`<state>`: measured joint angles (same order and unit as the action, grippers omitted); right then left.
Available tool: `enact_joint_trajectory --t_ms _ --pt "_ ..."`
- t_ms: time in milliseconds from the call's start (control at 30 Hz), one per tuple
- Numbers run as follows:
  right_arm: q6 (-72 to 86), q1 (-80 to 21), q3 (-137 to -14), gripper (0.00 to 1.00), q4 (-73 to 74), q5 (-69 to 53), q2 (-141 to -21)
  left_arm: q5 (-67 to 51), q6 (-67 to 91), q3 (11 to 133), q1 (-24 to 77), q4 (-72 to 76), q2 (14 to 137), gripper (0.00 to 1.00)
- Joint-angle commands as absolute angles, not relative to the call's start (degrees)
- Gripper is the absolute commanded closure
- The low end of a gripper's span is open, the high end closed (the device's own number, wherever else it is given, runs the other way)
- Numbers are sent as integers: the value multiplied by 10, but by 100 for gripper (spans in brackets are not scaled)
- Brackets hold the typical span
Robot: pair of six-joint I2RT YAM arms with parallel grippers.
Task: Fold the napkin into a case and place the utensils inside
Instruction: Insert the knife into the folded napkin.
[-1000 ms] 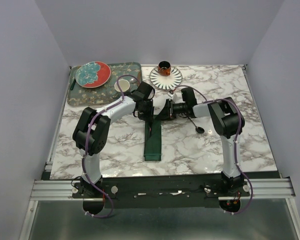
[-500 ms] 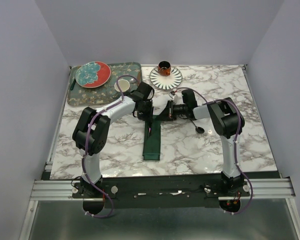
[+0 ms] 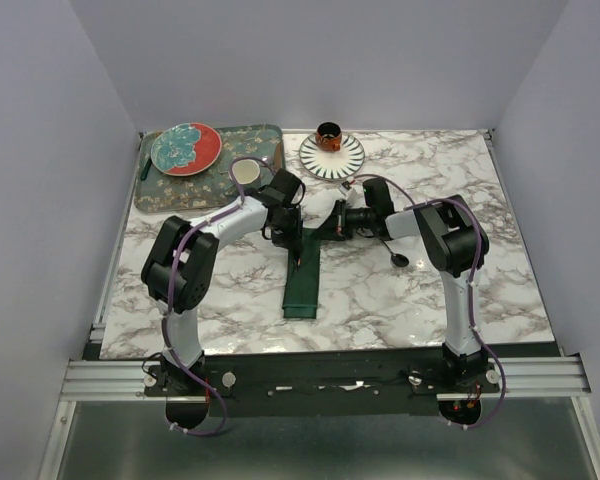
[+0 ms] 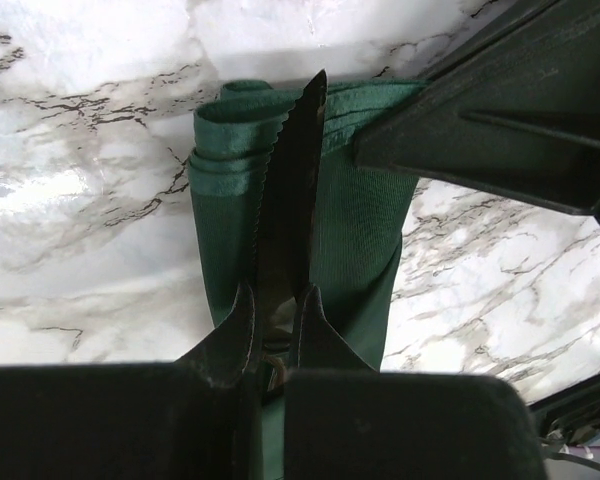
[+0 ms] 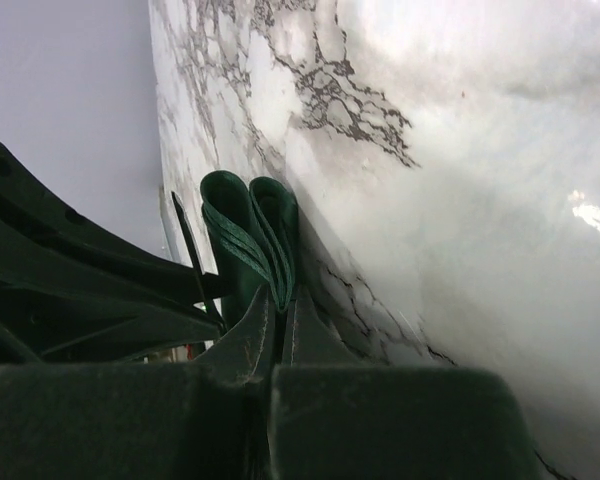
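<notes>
The right claw point(image 5: 280, 335) has just pinched shut on the top end of the case point(image 3: 303, 282), mid-frame, probably steadying it so the left claw point(image 4: 272, 335), clamped on the knife point(image 4: 285, 190), can slide that in.

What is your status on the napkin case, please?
Left gripper shut on knife, blade over case. Right gripper pinching case edge. Spoon lies apart.

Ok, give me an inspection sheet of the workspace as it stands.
Surface: marble table, no spills seen.
Job's things: green case between the arms; black knife over its far end; fork not seen.
Clutter: tray with patterned plate and white cup; striped plate with orange cup; spoon right of case.
Grippers: left gripper shut on knife; right gripper shut on case.
Cables: purple cables along both arms.
Surroundings: plain walls; nothing else seen.
</notes>
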<state>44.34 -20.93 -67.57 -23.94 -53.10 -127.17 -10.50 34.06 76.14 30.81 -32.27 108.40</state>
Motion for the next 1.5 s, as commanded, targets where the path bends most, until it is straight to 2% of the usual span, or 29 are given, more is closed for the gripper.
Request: enact_joint_trajectory --t_ms 0,933,1000,1033,1067,1133,1200,1233,1333,1467 --pt "436 -205 -698 99 -256 -504 -1268 -117 345 751 307 -332 1056 100" --pt "403 -205 -712 99 -251 -495 -1263 -112 355 748 307 -355 1066 100" --pt "398 -205 -715 96 -248 -497 -1264 -108 357 750 307 -359 1068 100" --pt "394 -205 -717 94 -243 -497 -1262 -105 357 751 307 -361 1069 96" --pt "391 -205 -718 92 -241 -497 -1262 -103 357 751 306 -362 1070 88" --pt "385 -205 -721 84 -235 -503 -1263 -100 357 754 306 -364 1070 82" --pt "382 -205 -722 81 -233 -507 -1263 -98 357 758 306 -362 1068 77" --pt "381 -205 -722 77 -231 -509 -1263 -96 357 759 306 -363 1067 75" --pt "371 -205 -726 71 -221 -512 -1263 -90 357 766 306 -360 1064 66" --pt "363 -205 -730 56 -207 -513 -1262 -84 352 778 306 -355 1062 62"
